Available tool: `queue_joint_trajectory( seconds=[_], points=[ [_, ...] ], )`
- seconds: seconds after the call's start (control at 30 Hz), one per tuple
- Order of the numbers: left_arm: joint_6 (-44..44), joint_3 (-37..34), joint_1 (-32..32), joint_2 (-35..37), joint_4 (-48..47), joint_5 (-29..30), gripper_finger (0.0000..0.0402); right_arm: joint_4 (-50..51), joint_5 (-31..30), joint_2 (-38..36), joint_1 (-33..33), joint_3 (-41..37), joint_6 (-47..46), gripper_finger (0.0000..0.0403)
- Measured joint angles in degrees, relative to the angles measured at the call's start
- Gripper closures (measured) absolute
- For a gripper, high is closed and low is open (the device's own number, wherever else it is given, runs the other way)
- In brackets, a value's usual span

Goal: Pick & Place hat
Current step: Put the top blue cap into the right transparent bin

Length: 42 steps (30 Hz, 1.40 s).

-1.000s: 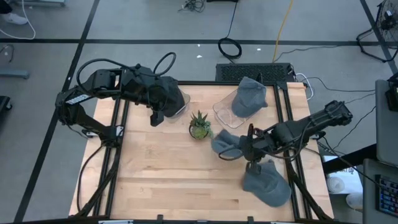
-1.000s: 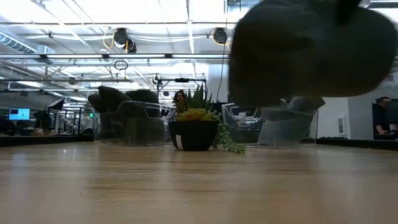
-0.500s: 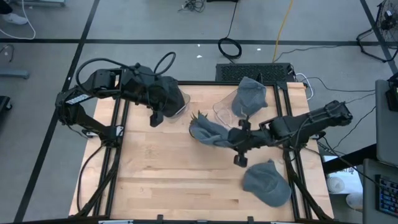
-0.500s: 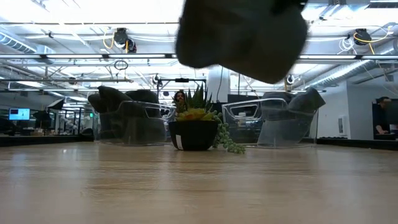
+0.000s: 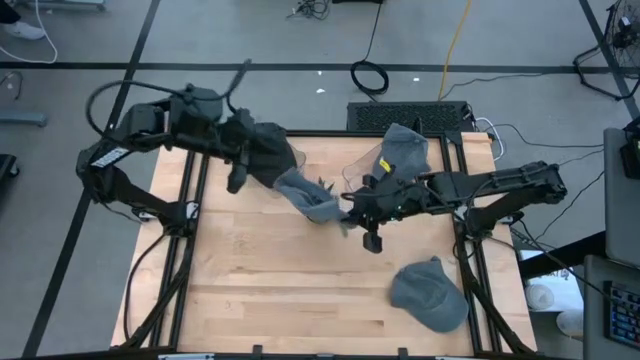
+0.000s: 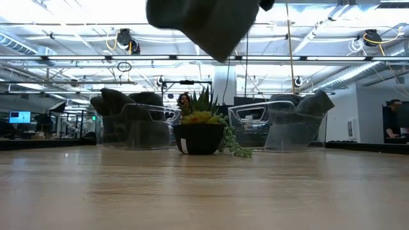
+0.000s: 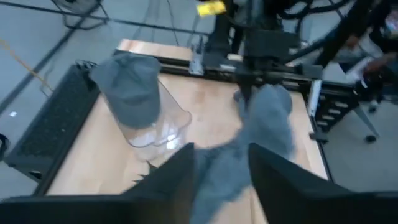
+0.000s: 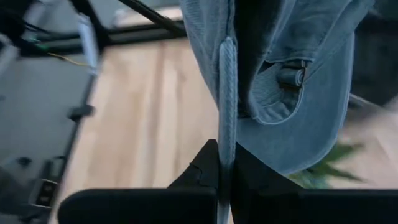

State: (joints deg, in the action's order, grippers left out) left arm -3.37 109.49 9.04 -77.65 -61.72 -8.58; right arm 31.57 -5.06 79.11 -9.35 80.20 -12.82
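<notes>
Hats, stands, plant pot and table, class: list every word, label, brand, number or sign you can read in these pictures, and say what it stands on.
None can be read.
Carried hat: shows stitching and a metal strap buckle, no lettering.
Hat on the table: plain.
Hat on the clear stand: plain.
Plant pot: a pale patch at the lower left, too small to read.
Wall screen in the room behind: too small to read.
</notes>
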Motion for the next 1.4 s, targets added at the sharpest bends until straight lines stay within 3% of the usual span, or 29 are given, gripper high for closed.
queue_joint_trajectory(
  seconds=[0.27,0.47,0.7,0.87,1.1,1.4],
  points=[
    [4.7,0.0,2.07,1.66,-0.08,-4.12,0.01,-14.45,10.86,0.0,3.27,0.0,3.14,0.0403],
    [4.28,0.0,2.09,1.95,0.32,-6.47,0.0044,-20.02,17.64,-0.02,5.03,0.0,3.06,0.0403],
    [3.9,0.0,2.08,3.65,4.36,-11.54,0.0035,-19.68,23.24,-0.02,5.32,0.0,3.03,0.0403],
    [2.15,0.0,1.98,4.01,4.75,-16.85,0.0034,-21.27,23.33,-0.02,5.62,0.0,3.02,0.0403],
    [1.78,0.0,1.26,3.98,5.33,-16.92,0.0034,-24.67,23.53,-0.02,6.83,0.0,2.95,0.0403],
    [2.86,0.0,1.26,3.98,4.88,-16.48,0.0034,-33.49,30.68,-0.48,7.92,-0.02,-0.15,0.0403]
  ],
)
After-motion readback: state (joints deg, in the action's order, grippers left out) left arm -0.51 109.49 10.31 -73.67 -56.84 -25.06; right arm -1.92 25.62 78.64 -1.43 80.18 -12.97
